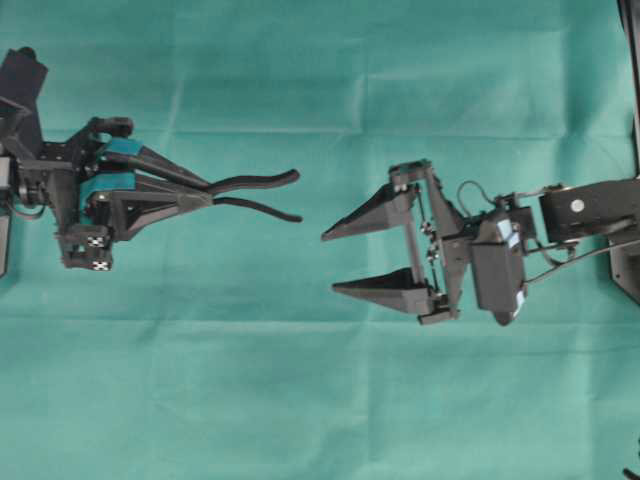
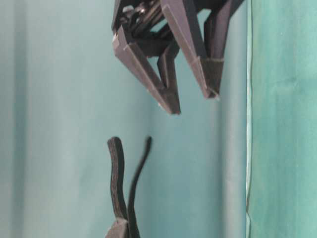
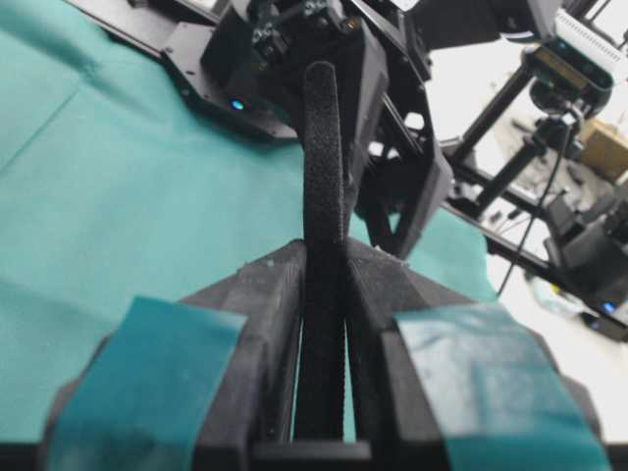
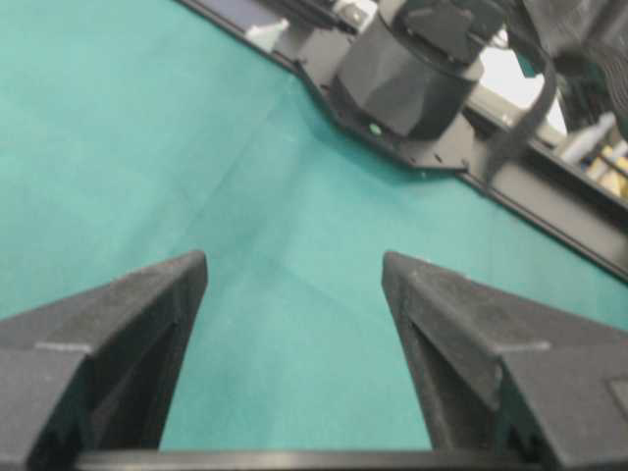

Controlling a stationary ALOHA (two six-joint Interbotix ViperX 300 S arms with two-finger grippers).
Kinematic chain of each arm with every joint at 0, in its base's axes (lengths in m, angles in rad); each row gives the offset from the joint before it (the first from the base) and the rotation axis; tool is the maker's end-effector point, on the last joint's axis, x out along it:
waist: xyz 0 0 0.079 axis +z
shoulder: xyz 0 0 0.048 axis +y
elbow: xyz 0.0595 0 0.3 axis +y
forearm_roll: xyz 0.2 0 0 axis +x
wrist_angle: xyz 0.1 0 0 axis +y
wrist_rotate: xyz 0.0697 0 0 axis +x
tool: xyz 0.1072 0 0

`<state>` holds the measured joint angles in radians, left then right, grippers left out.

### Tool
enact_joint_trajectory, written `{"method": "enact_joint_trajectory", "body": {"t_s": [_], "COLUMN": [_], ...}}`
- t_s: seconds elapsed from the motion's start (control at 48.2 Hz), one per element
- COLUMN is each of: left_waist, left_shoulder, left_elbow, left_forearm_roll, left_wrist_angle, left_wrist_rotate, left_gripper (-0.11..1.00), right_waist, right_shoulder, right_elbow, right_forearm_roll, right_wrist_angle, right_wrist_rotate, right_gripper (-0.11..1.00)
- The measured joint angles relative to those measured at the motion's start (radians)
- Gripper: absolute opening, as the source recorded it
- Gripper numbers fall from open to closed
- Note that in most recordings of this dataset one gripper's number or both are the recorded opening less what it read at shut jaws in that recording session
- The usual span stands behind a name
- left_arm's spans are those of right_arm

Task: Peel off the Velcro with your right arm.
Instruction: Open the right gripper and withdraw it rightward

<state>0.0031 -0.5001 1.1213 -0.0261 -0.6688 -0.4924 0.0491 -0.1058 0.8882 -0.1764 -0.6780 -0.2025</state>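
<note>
The Velcro (image 1: 262,181) is a black strap whose two layers splay apart like a fork at the free end, the lower layer (image 1: 262,208) curving away. My left gripper (image 1: 207,197), with teal-patched fingers, is shut on its joined end. In the left wrist view the strap (image 3: 322,167) stands straight up out of the shut left gripper (image 3: 324,257). My right gripper (image 1: 330,262) faces the strap's free ends from the right, a short gap away, open with nothing between its plain black fingers (image 4: 128,304). From table level the right gripper (image 2: 193,101) faces the split Velcro (image 2: 118,183).
Green cloth (image 1: 300,400) covers the table all around both arms. A black frame rail (image 1: 632,90) runs along the right edge. In the right wrist view a round black arm base (image 4: 412,69) stands at the cloth's far edge.
</note>
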Motion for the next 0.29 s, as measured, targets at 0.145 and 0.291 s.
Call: {"method": "enact_joint_trajectory", "body": {"t_s": [0.145, 0.291], "left_waist": [-0.005, -0.008], "left_shoulder": [-0.025, -0.038], "left_elbow": [0.014, 0.025], "left_forearm_roll": [0.002, 0.0], "left_wrist_angle": [0.002, 0.008], "left_wrist_rotate": [0.0, 0.002], "left_gripper": [0.1, 0.1], "right_waist": [0.0, 0.0], "right_shoulder": [-0.031, -0.044], "right_elbow": [0.023, 0.031], "right_forearm_roll": [0.017, 0.032], "right_wrist_angle": [0.0, 0.0], "right_wrist_rotate": [-0.002, -0.002], "right_gripper": [0.38, 0.38]}}
